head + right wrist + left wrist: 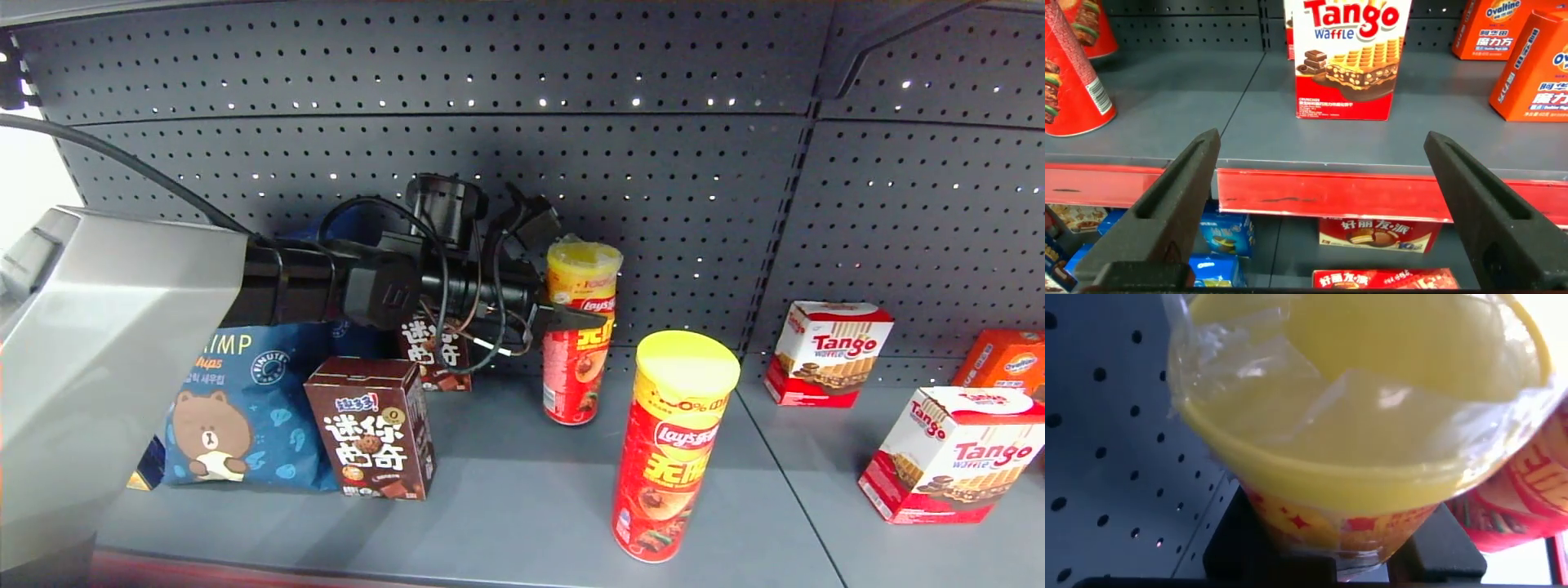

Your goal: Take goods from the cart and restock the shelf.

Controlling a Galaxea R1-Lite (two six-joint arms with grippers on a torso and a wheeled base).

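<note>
At the back of the shelf point(506, 506), the red chip can point(571, 384) is pinched near its top by the left hand point(570, 315) and seems to stand upright. Placing is judged almost done; next, release without tipping is needed. The right hand point(1323, 204) is spread before the shelf edge. Yellow and white writing is borne on the can's label.

The scene is evenly and fairly brightly lit. Pinpoints of light shine through the holes of the dark grey perforated back panel point(653, 163), and the head view's left edge is blown out white. Soft shadows lie on the grey metal shelf point(506, 490). Clear film point(1233, 367) glints over the yellow plastic lid point(1372, 449) of the red cylindrical chip can point(574, 367). Shelf lines bow towards the head view's edges.
</note>
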